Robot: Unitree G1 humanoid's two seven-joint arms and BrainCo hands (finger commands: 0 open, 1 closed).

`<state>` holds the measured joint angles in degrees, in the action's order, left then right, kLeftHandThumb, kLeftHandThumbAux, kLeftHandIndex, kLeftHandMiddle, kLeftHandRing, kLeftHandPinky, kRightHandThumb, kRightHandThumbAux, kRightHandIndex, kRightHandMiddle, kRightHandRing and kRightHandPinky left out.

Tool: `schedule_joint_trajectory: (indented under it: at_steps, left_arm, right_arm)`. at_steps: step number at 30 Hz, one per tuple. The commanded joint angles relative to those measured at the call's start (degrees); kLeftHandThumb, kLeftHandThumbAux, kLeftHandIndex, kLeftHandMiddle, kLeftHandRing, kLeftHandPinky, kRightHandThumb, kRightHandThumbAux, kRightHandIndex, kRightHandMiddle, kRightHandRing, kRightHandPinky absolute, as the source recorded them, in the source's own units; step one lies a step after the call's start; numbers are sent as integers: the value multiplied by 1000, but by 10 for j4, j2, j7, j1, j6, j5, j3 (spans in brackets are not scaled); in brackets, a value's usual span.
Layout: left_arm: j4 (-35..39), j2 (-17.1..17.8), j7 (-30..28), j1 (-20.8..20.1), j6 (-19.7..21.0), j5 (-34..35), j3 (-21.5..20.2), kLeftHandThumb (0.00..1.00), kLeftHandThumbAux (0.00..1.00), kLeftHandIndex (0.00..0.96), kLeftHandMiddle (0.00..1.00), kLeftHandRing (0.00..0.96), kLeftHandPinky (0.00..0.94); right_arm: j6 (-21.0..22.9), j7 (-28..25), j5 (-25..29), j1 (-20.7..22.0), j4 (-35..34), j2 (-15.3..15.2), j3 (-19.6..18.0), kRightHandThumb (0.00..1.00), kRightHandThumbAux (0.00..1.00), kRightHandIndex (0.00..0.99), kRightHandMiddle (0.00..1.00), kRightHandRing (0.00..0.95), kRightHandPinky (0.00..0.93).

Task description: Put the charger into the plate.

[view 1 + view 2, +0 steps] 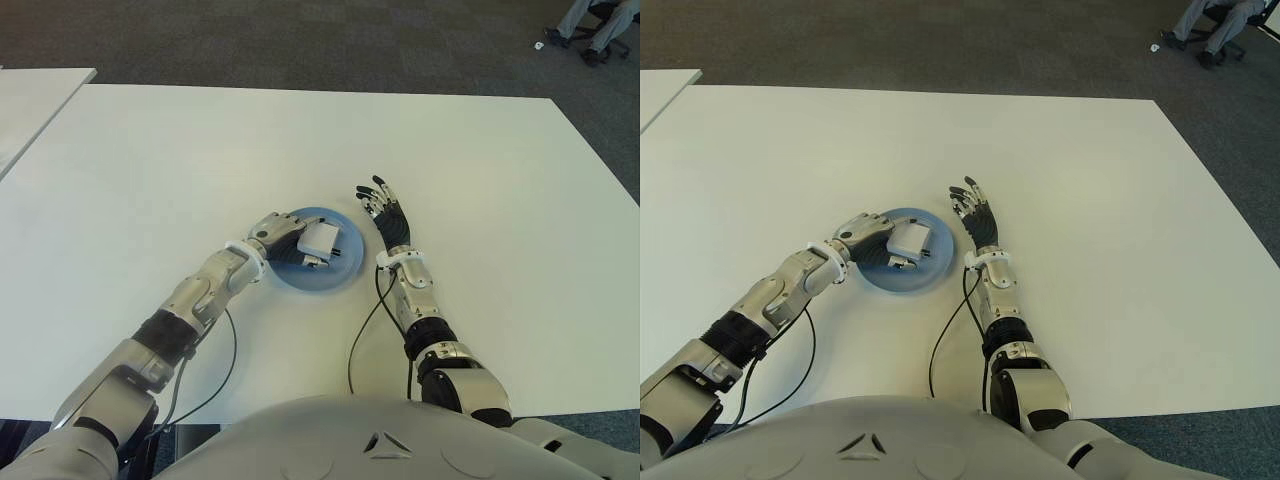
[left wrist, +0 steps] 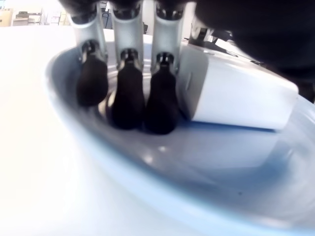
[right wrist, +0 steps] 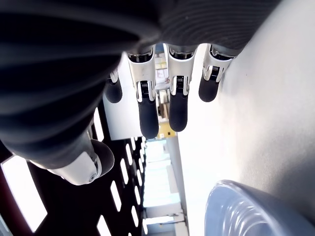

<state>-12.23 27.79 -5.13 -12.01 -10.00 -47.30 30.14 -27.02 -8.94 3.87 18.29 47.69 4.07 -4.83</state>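
Over the blue plate [image 1: 345, 275], near the middle of the white table [image 1: 480, 170], the left hand [image 1: 280, 238] is seen with its fingers [image 2: 127, 93] curled around the white charger [image 1: 320, 240]; the charger is held inside the plate's rim and, in the left wrist view, its lower edge appears to touch or nearly touch the plate floor, though contact cannot be confirmed; dark fingertips are pressed against the charger's side and reach down into the dish; the task is judged nearly done, since the charger is already within the plate; what is left is judged to be the release of the grip and the withdrawal of the hand without dragging the charger or tipping the plate; the right hand [image 1: 390, 215] is shown just beside the plate on its right, palm raised off the table, fingers spread wide and holding nothing; a black cable [image 1: 365, 330] is seen trailing along the table by the right forearm, apart from the plate; a second table edge [image 1: 35, 95] is visible at far left; the legs of a seated person [image 1: 590, 25] are visible at the far right on the carpet; nothing is seen blocking the plate.
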Motion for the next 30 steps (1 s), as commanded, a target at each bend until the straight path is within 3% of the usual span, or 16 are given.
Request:
schedule_joint_trajectory:
  at_steps: [1,16,24,30]
  left_arm:
    - [21,7,-20,12,5,-7,1,131,245,0,0,0,0]
    - [118,21,-47,30,26,-8,-22,115,288,0,0,0,0]
    - [229,30,-102,47,47,28,-69,134,325,0,0,0,0]
    - [267,22,-105,57,46,57,-100,155,345,1,0,0,0]
  right_arm:
    - [13,-3,5,-11,10,1,0,0,677,28,246,191,5]
    - [25,-8,6,-16,2,-1,0,0,692,8,220,164,0]
    - [29,-5,3,-14,3,-2,1,0,692,15,232,175,0]
    - [31,-2,1,-12,4,-2,2,0,689,19,225,166,0]
